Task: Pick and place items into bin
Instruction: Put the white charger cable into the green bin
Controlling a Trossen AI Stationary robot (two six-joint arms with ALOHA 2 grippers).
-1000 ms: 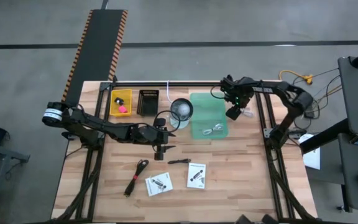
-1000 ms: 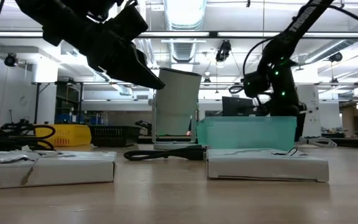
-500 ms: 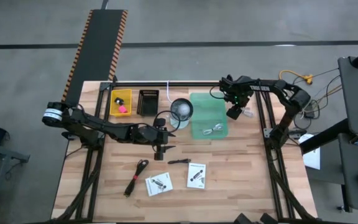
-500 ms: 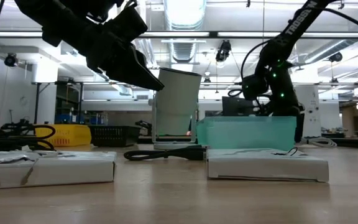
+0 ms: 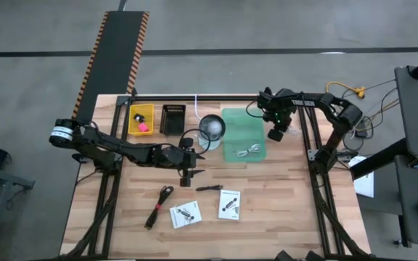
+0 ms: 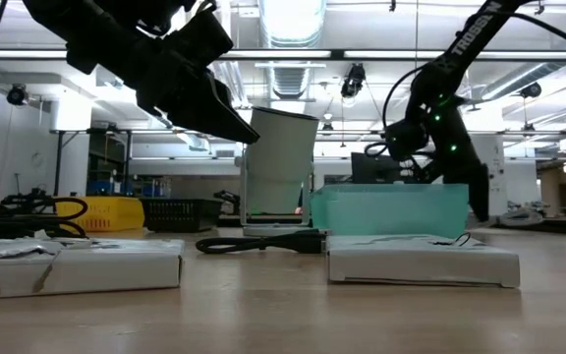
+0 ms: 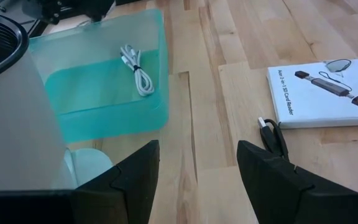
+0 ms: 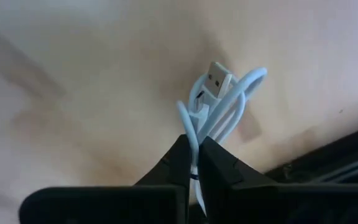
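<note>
1. High view: right hand (image 5: pixel 276 135) sits just beside the teal bin (image 5: pixel 242 124), at its right edge over the counter (image 5: pixel 281 196).
2. Right wrist view: fingers (image 8: pixel 185 163) pinched together on a coiled white cable (image 8: pixel 219 106).
3. Left hand (image 5: pixel 186 177) hovers mid-counter, fingers apart, holding nothing.
4. Second white cable (image 7: pixel 137 68) lies inside the bin; two white packets (image 5: pixel 229 204) and a black cable (image 5: pixel 159 205) rest near the front of the counter.

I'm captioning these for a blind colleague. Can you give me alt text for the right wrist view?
The right hand is shut on a coiled white USB cable, its plug end sticking out past the dark fingers. Behind it is a blurred wooden tabletop, with a dark frame at one corner.
</note>
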